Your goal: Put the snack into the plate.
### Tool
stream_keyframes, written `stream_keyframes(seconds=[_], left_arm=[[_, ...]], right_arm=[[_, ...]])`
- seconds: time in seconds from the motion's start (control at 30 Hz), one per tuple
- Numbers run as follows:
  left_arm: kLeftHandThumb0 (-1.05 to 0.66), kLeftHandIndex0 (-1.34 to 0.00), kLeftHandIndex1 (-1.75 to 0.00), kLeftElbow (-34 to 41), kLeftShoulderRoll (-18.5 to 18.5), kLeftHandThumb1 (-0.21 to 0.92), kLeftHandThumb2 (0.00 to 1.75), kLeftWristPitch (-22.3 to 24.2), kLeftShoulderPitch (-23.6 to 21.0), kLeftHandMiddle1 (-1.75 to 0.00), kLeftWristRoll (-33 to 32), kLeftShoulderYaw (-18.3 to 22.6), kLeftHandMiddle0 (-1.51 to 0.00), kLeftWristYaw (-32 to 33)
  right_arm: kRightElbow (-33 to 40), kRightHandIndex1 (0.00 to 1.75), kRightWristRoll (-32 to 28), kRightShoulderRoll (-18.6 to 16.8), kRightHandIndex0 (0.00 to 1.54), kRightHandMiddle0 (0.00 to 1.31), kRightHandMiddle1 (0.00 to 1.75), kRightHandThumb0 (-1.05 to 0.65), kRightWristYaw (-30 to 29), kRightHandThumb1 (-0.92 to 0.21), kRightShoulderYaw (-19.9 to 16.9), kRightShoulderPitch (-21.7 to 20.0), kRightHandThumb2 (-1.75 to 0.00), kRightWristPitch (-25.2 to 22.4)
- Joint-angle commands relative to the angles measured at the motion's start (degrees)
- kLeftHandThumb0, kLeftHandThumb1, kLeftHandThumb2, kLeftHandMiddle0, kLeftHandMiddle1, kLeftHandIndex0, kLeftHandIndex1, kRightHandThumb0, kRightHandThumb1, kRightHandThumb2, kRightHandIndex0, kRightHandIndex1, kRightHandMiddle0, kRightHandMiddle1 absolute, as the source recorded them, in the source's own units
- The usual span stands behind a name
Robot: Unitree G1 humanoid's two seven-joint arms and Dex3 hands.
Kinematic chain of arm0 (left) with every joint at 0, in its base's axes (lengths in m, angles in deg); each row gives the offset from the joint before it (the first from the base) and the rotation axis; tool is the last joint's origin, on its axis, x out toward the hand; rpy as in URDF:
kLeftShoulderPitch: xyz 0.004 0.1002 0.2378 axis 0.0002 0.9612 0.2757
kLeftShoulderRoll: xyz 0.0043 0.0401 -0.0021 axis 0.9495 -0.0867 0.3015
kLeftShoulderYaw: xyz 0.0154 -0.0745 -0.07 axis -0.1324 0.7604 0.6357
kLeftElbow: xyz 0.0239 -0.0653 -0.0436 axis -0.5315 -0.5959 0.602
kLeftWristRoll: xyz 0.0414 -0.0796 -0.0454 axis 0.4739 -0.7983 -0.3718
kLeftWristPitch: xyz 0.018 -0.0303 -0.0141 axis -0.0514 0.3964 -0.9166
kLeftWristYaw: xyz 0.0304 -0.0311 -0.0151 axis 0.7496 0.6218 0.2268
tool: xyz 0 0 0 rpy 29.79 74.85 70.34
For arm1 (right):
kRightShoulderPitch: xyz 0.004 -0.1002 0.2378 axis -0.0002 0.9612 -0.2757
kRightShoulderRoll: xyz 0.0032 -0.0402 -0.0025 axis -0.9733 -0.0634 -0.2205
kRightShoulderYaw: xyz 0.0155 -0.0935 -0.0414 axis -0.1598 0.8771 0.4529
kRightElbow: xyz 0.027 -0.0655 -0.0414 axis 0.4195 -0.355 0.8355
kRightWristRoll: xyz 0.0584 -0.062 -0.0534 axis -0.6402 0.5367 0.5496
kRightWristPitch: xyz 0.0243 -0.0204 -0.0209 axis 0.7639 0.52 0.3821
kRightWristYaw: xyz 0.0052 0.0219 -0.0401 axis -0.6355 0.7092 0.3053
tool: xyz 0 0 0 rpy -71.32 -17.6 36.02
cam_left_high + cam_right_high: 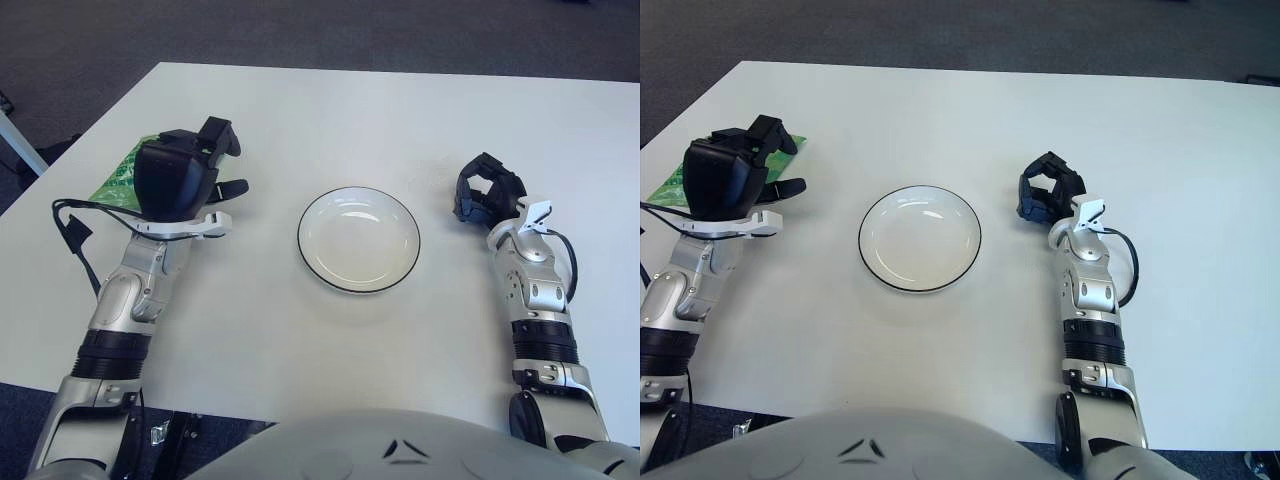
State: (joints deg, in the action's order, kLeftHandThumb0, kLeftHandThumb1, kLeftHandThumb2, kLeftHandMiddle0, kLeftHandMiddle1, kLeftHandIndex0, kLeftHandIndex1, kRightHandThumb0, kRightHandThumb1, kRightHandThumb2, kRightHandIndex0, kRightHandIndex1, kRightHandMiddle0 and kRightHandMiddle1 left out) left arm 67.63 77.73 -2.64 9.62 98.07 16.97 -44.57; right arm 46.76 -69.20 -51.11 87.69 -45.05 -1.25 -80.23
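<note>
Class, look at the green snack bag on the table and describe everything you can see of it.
The green printed snack bag looks like a thin foil or plastic packet with paler markings. It lies flat on the white table near its left edge, left of the white black-rimmed plate. Only its left part and upper right corner show; the black left robot hand is over the rest, fingers spread. Whether the hand touches it cannot be told.
</note>
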Motion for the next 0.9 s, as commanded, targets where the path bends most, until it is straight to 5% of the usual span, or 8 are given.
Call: stream_keyframes(seconds=[0.0,0.23,0.43,0.6,0.87], left_arm=[[-0.45,-0.54,-1.75,0.5,0.9,0.41,1.20,1.3,-0.5,-1.75,-0.1,0.7,-1.19,1.5],[-0.45,-0.54,-1.75,-1.2,2.1,0.40,1.21,4.0,-1.5,-1.75,1.4,0.9,-1.13,4.2],[-0.44,-0.50,-1.75,-5.0,3.5,0.46,1.14,5.5,-3.5,-1.75,1.1,0.6,-0.86,5.3],[-0.40,-0.39,-1.75,-6.9,4.0,0.61,0.94,7.4,-4.5,-1.71,1.1,0.2,-0.49,4.7],[-0.37,-0.24,-1.75,-15.5,6.1,0.84,0.62,9.2,-7.8,-1.42,0.1,-1.3,-0.29,3.2]], right_arm=[[-3.5,1.75,0.3,0.0,1.27,0.55,1.75,-0.46,0.2,-0.40,0.1,2.6,-1.22,-2.5],[-4.2,1.75,0.8,0.3,1.27,0.55,1.75,-0.46,0.3,-0.40,0.3,2.4,-1.22,-1.9],[-4.4,1.75,0.6,0.4,1.28,0.55,1.75,-0.46,0.5,-0.40,0.4,2.4,-1.22,-1.6],[-4.6,1.75,0.5,0.4,1.28,0.55,1.75,-0.46,0.4,-0.40,0.3,2.3,-1.22,-1.8],[-4.6,1.75,0.2,0.4,1.28,0.55,1.75,-0.46,0.7,-0.40,0.2,2.2,-1.22,-2.0]])
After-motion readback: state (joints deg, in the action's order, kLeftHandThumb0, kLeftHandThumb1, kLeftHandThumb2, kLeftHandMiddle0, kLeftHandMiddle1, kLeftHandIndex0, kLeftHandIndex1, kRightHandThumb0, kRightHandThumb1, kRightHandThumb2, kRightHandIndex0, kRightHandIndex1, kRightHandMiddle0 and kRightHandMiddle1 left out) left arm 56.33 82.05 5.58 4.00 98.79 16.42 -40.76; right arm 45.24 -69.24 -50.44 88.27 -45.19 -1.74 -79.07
